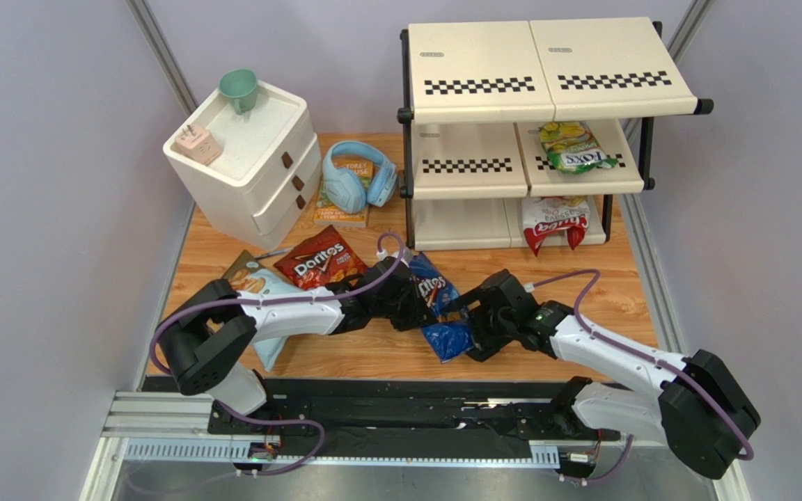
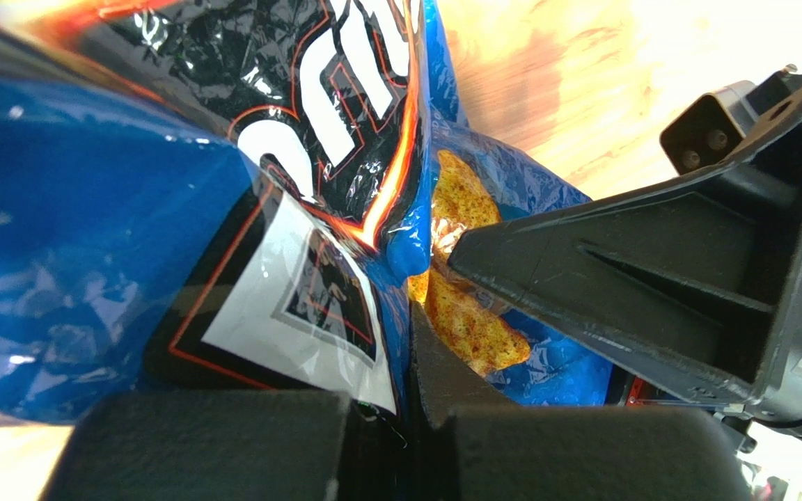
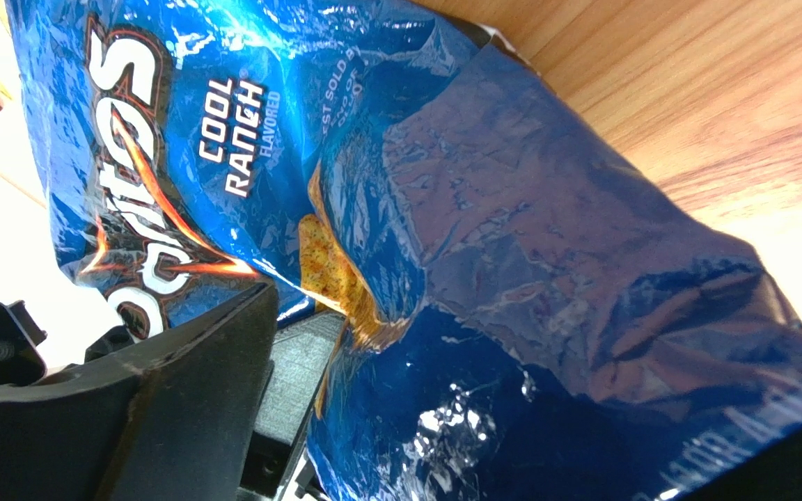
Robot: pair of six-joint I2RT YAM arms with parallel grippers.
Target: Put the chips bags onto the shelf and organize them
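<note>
**While left gripper [image 1: 413, 300], clamped shut, pinched crinkly blue foil Doritos bag [image 1: 447, 336], right gripper [image 1: 475, 315] straddled it**

Bag sat between both arms over the wooden tabletop [image 1: 374, 357], short of the cream three-tier shelf [image 1: 552, 65], long axis shelf-to-bases. Right jaws stood wide, flanking its near half.

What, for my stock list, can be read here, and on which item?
"Doritos": on the red bag.
"COOL RANCH FLAVORED": on the blue bag, beside part of its "Doritos" logo.
Too blurred to read: the print on the green-yellow bag, the white-and-red bag and the book.
</note>
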